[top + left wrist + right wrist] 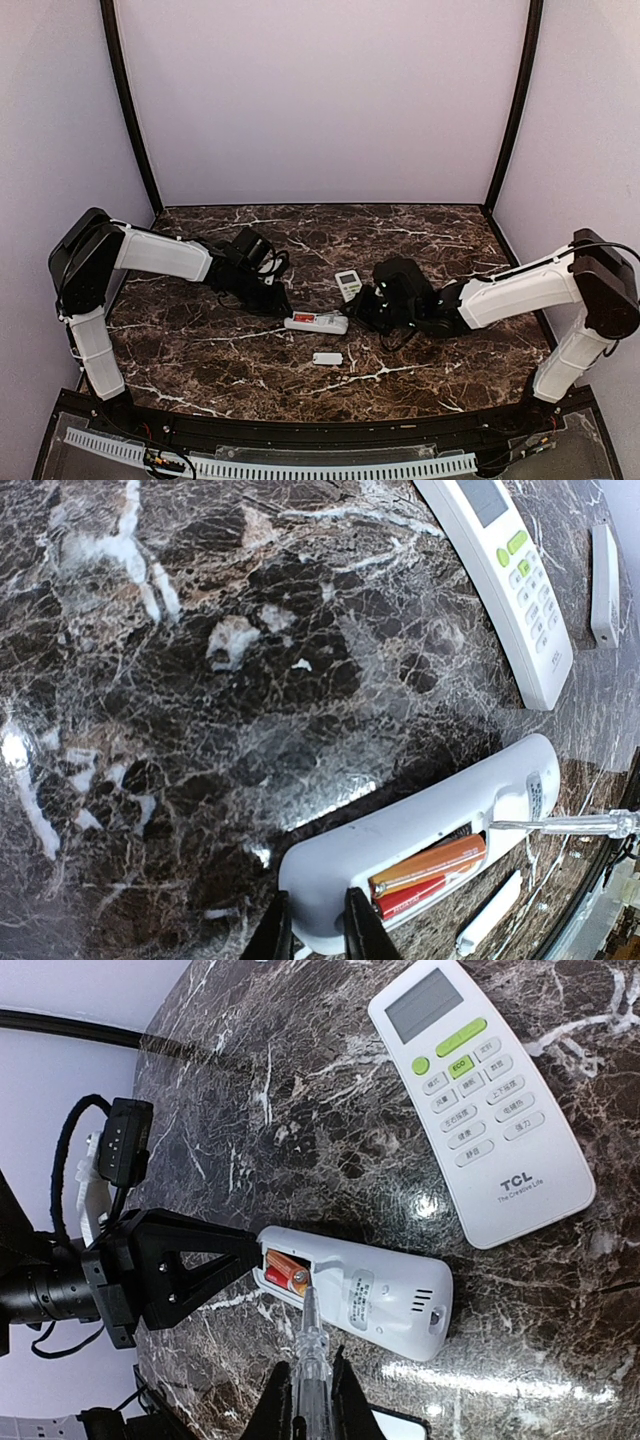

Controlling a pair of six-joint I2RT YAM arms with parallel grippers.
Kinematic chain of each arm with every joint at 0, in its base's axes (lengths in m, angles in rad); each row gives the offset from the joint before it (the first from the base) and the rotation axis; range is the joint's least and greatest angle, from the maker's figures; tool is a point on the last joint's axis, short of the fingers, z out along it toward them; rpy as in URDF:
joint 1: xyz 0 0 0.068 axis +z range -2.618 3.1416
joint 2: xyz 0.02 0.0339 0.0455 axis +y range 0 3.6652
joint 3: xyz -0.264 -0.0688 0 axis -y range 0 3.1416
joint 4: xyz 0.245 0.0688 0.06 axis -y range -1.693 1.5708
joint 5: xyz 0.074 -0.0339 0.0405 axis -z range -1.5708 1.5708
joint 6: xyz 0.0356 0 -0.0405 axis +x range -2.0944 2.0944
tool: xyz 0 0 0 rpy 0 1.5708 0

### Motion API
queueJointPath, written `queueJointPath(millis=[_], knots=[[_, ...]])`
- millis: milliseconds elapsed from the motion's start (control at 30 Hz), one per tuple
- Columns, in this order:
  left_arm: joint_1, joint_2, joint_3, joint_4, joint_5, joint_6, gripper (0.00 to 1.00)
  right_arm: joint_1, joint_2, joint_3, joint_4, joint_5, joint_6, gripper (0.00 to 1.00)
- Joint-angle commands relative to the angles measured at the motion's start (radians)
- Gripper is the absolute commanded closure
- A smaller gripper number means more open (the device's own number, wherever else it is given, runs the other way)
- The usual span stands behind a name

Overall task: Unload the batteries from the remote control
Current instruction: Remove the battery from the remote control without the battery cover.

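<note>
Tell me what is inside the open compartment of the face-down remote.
Two batteries, orange and red, lie side by side. The right gripper holds a clear screwdriver with its tip at their end. Anything beneath them is covered.

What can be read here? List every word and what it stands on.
"TCL": lower face of the face-up remote.
"The Creative Life": just under it.
"ECO": its green button.
Other button labels: too small to read.
On the opened remote, the sticker: blurred.

My gripper (318,932) pinches one end of the white remote (420,825). 2 orange-red batteries (428,872) sit in its open bay, clear probe (570,825) at the rim.
</note>
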Motion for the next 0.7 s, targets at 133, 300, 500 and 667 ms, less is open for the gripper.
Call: queueJointPath(millis=[133,300,500,667], knots=[[-0.038,0.075,-0.035,-0.093,0.017,0.007,0.82,0.005,0.052,0.039,0.010,-0.034,-0.009,1.00],[-0.038,0.075,-0.035,-0.092,0.018,0.007,0.82,0.005,0.068,0.040,0.059,-0.061,-0.022,1.00],[-0.037,0.075,-0.035,-0.091,0.019,0.007,0.82,0.003,0.082,0.023,0.181,-0.102,-0.054,1.00],[-0.038,0.075,-0.034,-0.091,0.021,0.007,0.83,0.002,0.119,0.046,0.219,-0.122,-0.075,1.00]])
